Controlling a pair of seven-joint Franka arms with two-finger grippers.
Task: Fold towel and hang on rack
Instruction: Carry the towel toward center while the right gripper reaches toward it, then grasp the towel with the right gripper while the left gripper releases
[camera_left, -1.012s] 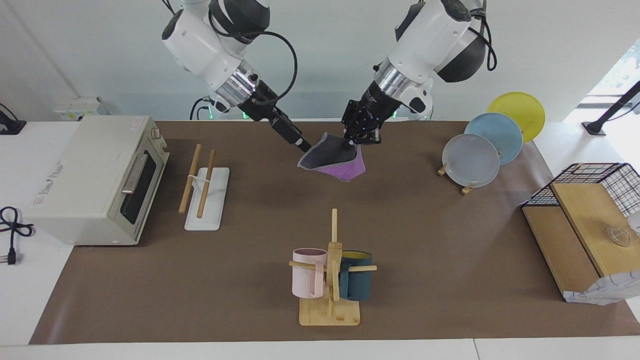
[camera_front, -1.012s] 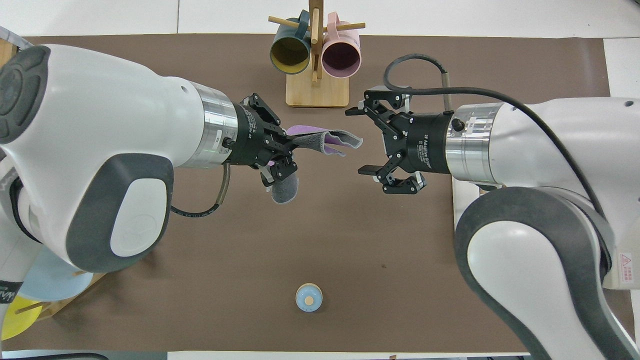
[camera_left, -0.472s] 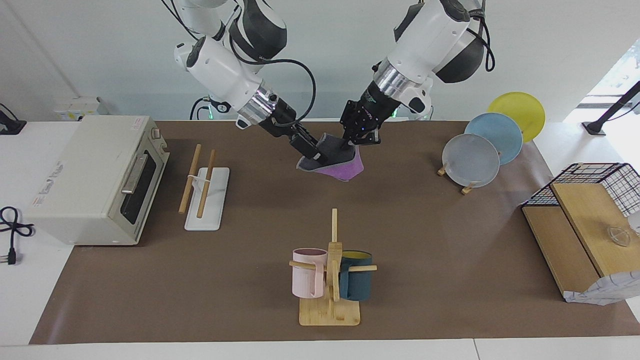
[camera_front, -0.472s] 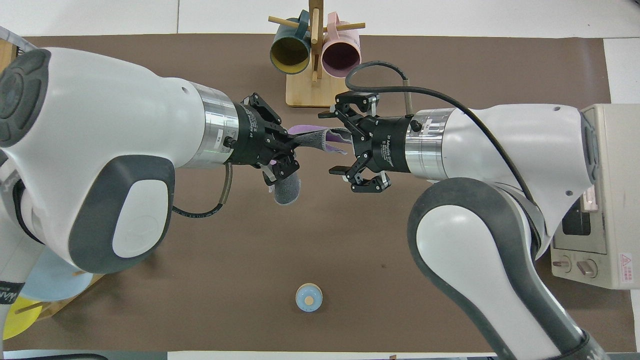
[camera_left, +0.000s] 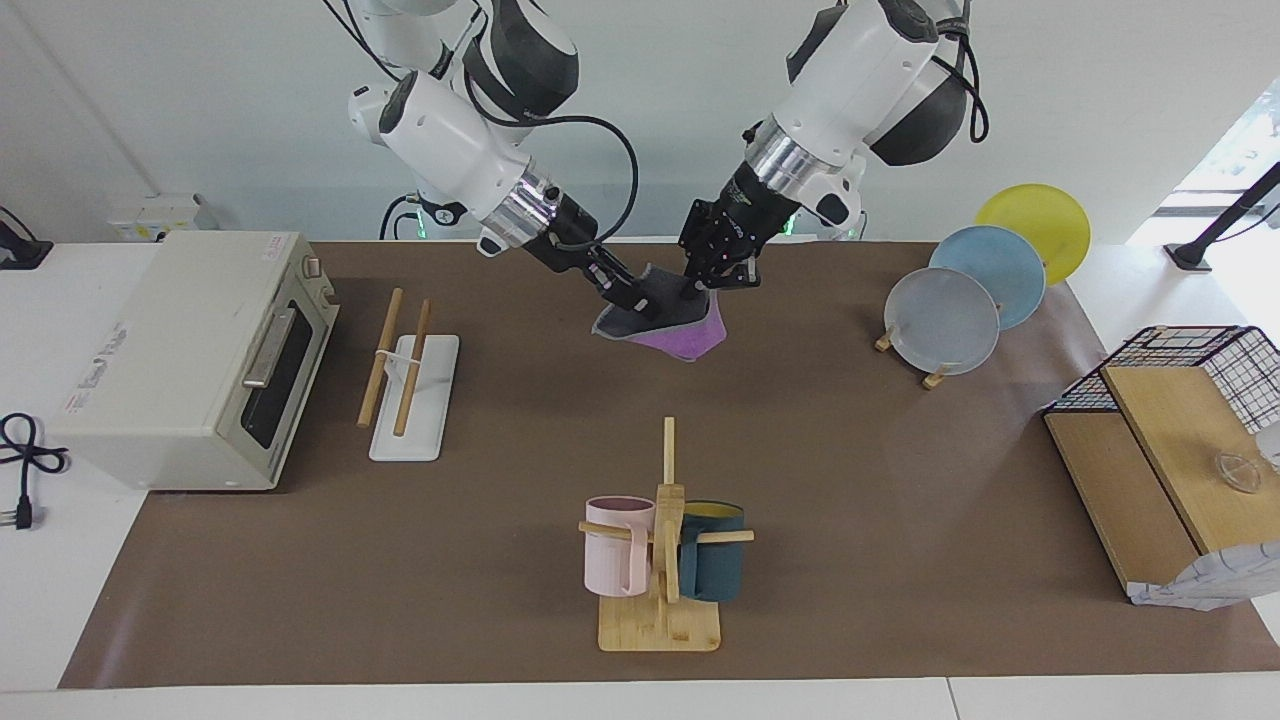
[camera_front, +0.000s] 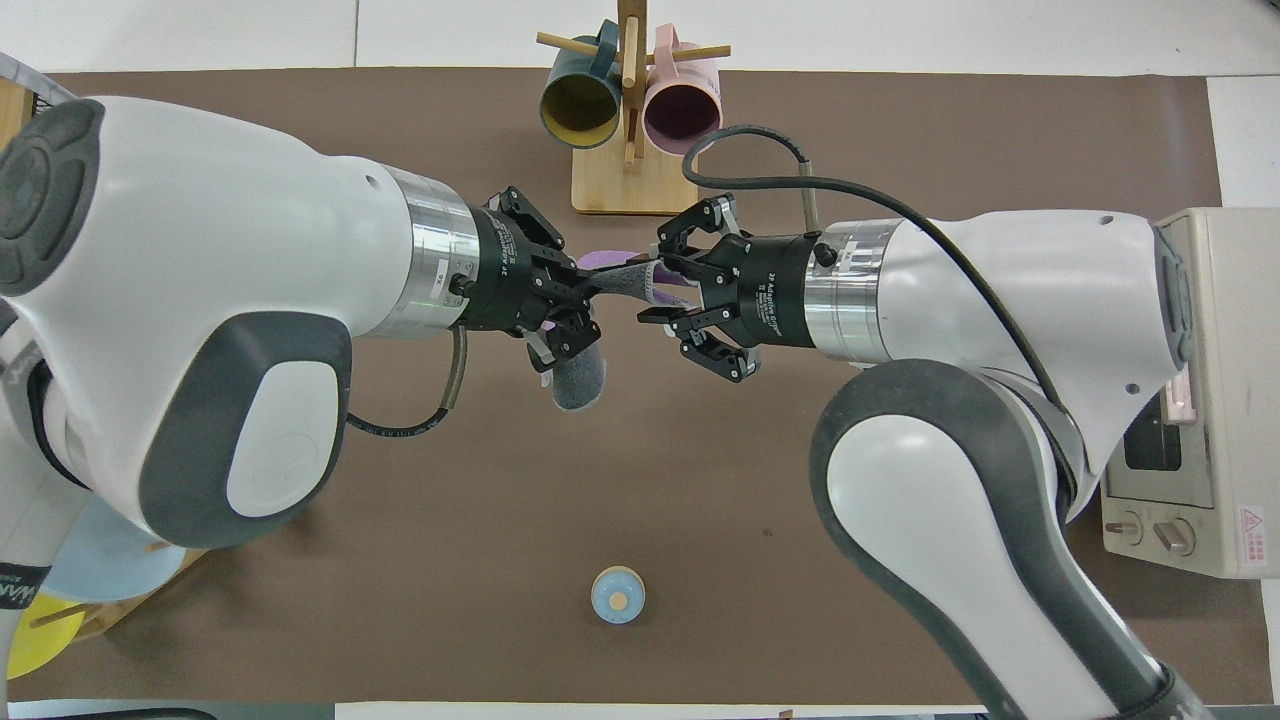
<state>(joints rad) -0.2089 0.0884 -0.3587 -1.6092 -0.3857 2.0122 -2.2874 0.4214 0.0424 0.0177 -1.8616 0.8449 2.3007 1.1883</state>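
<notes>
On the brown tabletop (camera_left: 850, 520) we've got the big stuff first: a toaster oven (camera_left: 190, 360) at the right arm's end, a wire basket with wooden boards (camera_left: 1180, 440) at the left arm's end, a stand of coloured plates (camera_left: 985, 285) near that, and the mug tree (camera_left: 662, 540) out in the middle, farther from the robots. The rack (camera_left: 408, 375) sits just beside the oven, both rods bare, well apart from the action.

The towel (camera_left: 665, 318) is up in the air over the middle of the tabletop, close to the robots' edge, grey face up with purple sagging underneath, held by the left arm. Left tool (camera_left: 697, 288) is clamped on one edge of it. Right tool (camera_left: 632, 298) has its tips still closing around the opposite edge, so we wouldn't call that clamped on the towel yet.

What we'd worry about:
- right tool's bite may be shallow, right at the hem, so any pull apart could slip the cloth out
- the two layers are bunched, so it may pinch only one, and the fold opens up when carried
- one grey corner dangles loose under the left tool and could drag or snag on the rods at the rack
</notes>
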